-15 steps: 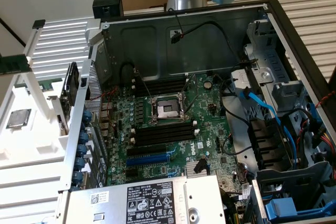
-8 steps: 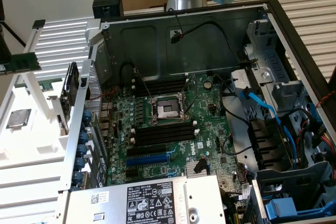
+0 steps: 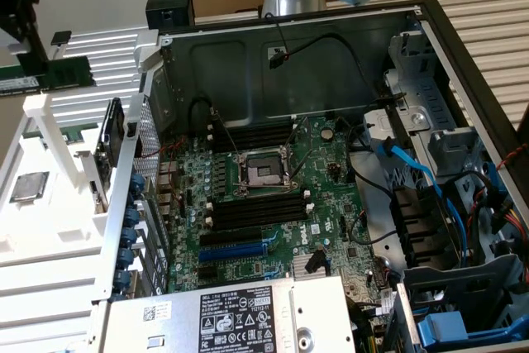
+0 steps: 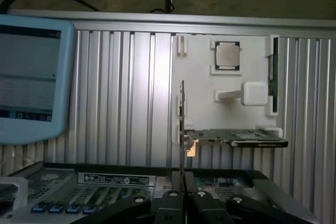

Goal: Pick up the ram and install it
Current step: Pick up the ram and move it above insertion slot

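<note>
1. As seen in the wrist view, the end effector is poised over the open computer case, with its fingers drawn together and closed on the ram stick.
2. Another ram stick is seated at the far end of a white holder, outside the case at the exterior view's upper left.
3. A silver processor chip is laid flat in a recess of the same holder, and a card is stood on edge beside the case wall.
4. Inside the case the motherboard is exposed. Long black slots with white end clips are seen beside the processor socket.
5. Case and holder are carried by a ribbed metal surface.
</note>
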Tool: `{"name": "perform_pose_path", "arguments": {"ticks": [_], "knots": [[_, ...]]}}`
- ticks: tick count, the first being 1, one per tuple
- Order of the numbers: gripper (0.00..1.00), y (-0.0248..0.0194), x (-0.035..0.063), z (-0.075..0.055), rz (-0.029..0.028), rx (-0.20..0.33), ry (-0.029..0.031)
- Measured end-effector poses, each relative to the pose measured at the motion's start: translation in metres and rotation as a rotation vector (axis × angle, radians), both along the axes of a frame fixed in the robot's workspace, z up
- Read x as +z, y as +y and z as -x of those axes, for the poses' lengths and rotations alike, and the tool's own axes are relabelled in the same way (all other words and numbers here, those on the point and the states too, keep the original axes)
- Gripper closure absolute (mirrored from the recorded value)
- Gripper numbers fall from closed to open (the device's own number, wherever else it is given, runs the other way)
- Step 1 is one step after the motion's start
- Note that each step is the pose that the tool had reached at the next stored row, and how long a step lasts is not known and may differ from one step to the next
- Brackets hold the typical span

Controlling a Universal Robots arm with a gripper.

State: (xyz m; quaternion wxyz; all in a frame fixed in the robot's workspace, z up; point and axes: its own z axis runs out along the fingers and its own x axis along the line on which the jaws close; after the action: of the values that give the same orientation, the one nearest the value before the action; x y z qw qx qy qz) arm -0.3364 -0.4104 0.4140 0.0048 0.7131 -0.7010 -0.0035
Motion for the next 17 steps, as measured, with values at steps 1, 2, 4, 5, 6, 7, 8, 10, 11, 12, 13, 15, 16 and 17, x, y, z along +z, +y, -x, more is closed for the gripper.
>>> {"name": "perform_pose_path", "arguments": {"ticks": [1,2,4,5,6,7,8,10,11,12,13,15,16,17], "knots": [[0.88,0.0000,0.0008,-0.005,0.0000,0.000,0.0009],[0.88,-0.0001,0.0013,-0.009,0.0000,0.000,0.0017],[0.88,0.0000,0.0024,-0.018,-0.0001,0.000,0.0046],[0.88,-0.0002,0.0038,-0.027,0.0000,0.000,0.0068],[0.88,-0.0003,0.0044,-0.032,0.0000,0.000,0.0076],[0.88,-0.0004,0.0050,-0.037,-0.0001,0.000,0.0080],[0.88,-0.0004,0.0057,-0.045,0.0000,0.000,0.0087],[0.88,-0.0005,0.0058,-0.055,0.0000,0.000,0.0088],[0.88,-0.0005,0.0057,-0.059,-0.0001,0.000,0.0088],[0.88,-0.0004,0.0058,-0.064,0.0000,0.000,0.0088],[0.88,-0.0004,0.0057,-0.068,-0.0002,0.000,0.0087],[0.88,-0.0005,0.0057,-0.071,-0.0001,-0.001,0.0092],[0.88,-0.0004,0.0057,-0.072,-0.0001,-0.001,0.0111],[0.88,-0.0002,0.0058,-0.073,0.0000,-0.001,0.0158]]}}
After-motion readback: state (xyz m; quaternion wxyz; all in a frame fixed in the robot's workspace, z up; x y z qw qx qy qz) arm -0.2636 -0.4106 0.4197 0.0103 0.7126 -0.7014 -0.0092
